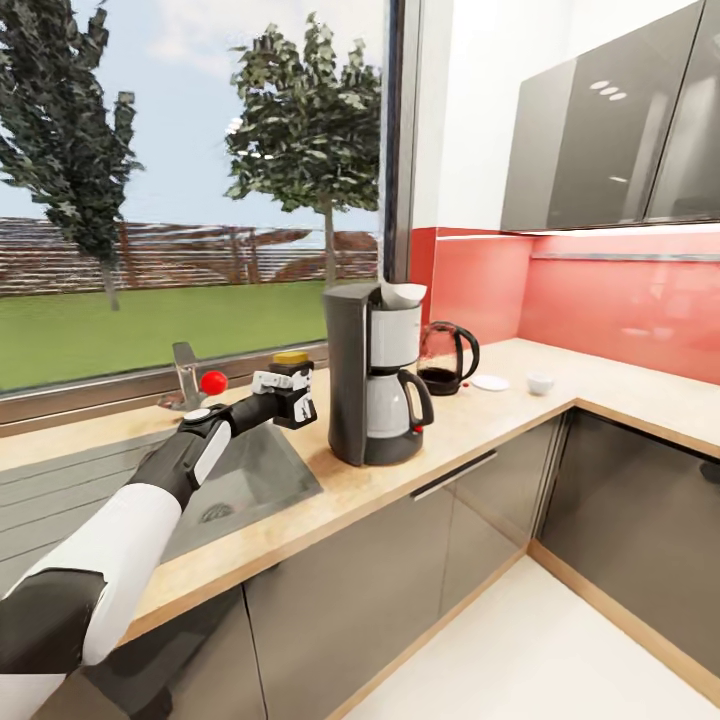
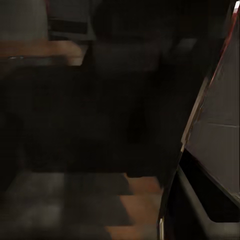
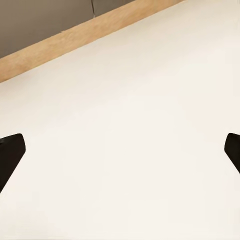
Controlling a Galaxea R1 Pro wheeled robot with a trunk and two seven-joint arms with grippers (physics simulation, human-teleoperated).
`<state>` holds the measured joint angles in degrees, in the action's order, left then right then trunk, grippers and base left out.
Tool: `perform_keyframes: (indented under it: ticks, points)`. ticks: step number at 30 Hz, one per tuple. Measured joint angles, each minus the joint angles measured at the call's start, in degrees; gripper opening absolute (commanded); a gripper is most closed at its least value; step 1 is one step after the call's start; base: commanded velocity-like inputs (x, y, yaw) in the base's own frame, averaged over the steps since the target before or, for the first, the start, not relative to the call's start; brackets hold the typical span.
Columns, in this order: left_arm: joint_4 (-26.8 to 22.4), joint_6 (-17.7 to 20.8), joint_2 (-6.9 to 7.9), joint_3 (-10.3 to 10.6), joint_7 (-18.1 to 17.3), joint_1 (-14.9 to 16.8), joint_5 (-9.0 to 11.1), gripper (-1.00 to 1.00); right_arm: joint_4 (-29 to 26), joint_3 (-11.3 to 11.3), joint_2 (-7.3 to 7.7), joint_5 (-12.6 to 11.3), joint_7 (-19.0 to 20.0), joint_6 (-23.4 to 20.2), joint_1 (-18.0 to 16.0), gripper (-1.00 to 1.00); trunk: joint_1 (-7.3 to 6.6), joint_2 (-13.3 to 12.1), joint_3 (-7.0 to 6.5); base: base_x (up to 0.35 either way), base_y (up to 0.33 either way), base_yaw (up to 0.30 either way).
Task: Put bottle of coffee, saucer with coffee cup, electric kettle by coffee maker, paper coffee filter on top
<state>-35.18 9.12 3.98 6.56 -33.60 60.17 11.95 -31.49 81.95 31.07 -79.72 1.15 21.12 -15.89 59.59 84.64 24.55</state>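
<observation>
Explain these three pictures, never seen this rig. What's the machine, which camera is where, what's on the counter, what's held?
It's a simulated two-armed wheeled robot. The big picture is from its head camera; the other two are from cameras near each gripper.

On the kitchen countertop stand the coffee maker with a paper coffee filter on top, then the electric kettle, the saucer and the coffee cup, which sits beside the saucer.

The left gripper holds the bottle of coffee over the sink. The left wrist view is too dark to read. The right wrist view shows open fingertips over pale floor.
</observation>
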Motion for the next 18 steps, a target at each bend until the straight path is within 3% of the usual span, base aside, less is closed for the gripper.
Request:
perform_keyframes:
  ticks: [14,18]
  points:
    - [0.67,-0.21,0.09,0.01,0.40,0.00,-0.16,-1.00,0.00,0.01,0.00,0.00,0.02,0.00,0.00,1.00,0.01,0.00,0.00,0.073,0.000,0.000]
    - [4.23,-4.68,0.09,-0.04,0.45,-0.01,-0.13,-1.00,0.00,0.00,0.00,0.00,0.03,0.00,0.00,1.00,0.01,0.00,0.00,0.003,0.000,0.000]
